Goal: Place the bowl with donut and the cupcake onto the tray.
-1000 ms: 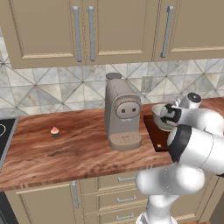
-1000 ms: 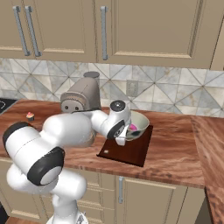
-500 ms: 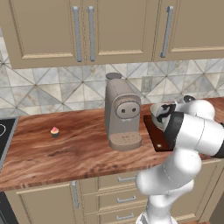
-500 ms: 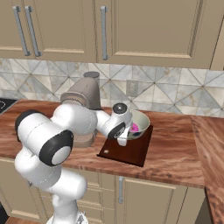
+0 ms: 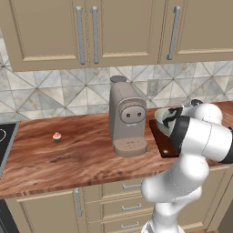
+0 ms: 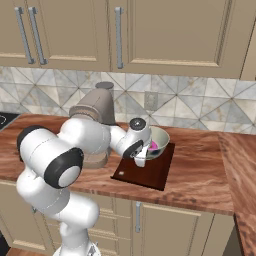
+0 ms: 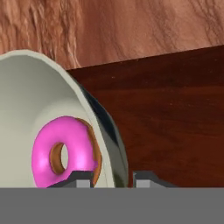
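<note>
Two fingers (image 7: 109, 178) of mine straddle the bowl's (image 7: 52, 113) rim, one tip inside by the pink donut (image 7: 65, 151), one outside; whether they pinch it or have just slackened I cannot tell. Bowl sits on the tray (image 6: 150, 170), at its far end. Judgement: the release is the step in hand. Best to spread wide, lift straight up off the rim, avoid dragging the bowl or tipping it.

Hand view gives the rim between the tips and the donut lying against the inner wall. Right base view places bowl (image 6: 157, 140) and tray on the surface. Left base view adds the cupcake (image 5: 57, 136), far off past the coffee machine (image 5: 127, 116), untouched, next to fetch.
</note>
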Available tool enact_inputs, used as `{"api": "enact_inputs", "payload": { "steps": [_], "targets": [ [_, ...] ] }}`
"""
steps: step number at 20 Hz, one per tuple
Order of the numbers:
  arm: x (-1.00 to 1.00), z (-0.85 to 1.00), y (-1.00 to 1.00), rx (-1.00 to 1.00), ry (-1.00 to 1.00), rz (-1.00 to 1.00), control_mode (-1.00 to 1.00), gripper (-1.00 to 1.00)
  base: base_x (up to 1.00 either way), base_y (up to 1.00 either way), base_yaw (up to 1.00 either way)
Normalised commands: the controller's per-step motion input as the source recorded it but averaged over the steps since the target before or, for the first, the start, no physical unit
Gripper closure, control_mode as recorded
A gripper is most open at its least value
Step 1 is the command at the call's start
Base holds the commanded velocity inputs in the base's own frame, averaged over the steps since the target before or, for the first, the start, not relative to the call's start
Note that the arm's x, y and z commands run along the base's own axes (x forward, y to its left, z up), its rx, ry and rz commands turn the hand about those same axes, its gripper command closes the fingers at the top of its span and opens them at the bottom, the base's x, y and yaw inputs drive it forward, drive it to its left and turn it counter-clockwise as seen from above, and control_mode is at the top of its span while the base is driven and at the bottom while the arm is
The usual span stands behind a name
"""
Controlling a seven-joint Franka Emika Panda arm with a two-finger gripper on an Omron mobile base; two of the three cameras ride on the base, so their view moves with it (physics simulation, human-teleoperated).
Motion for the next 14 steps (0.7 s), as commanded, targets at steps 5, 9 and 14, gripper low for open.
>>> {"api": "enact_inputs", "payload": {
  "steps": [5, 9, 14],
  "targets": [
    [-0.06, 0.07, 0.0, 0.0, 0.0, 0.01, -1.0, -1.0, 0.0, 0.0, 0.0],
    [-0.14, 0.22, 0.0, 0.0, -0.01, 0.0, -1.0, -1.0, 0.0, 0.0, 0.0],
    [-0.24, 0.22, 0.0, 0.0, -0.01, 0.03, -1.0, -1.0, 0.0, 0.0, 0.0]
  ]
}}
